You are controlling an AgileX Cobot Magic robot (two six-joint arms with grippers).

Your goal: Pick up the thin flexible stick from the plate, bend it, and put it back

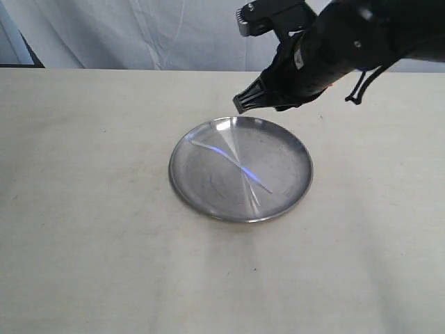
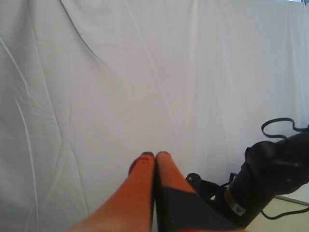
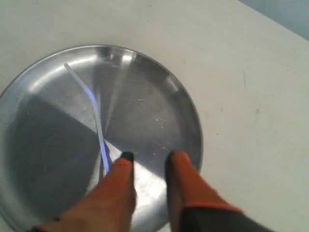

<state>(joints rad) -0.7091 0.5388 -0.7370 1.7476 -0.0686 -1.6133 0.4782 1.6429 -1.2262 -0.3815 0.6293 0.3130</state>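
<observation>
The plate (image 1: pixel 182 188) is a round shiny steel dish lying in the middle of the pale table. The thin flexible stick (image 1: pixel 229 162) rests in it, a slightly curved translucent strip running diagonally across the dish. My right gripper (image 1: pixel 248 100) hovers over the plate's far rim; in the right wrist view this gripper (image 3: pixel 149 157) is open and empty above the plate (image 3: pixel 192 113), one fingertip (image 3: pixel 126 158) close beside the stick (image 3: pixel 94 107). My left gripper (image 2: pixel 155 154) is shut on nothing and points at the white curtain, out of the exterior view.
A white curtain (image 1: pixel 139 35) hangs behind the beige table (image 1: pixel 83 243). The right arm (image 2: pixel 270 169), black with looping cables, shows in the left wrist view.
</observation>
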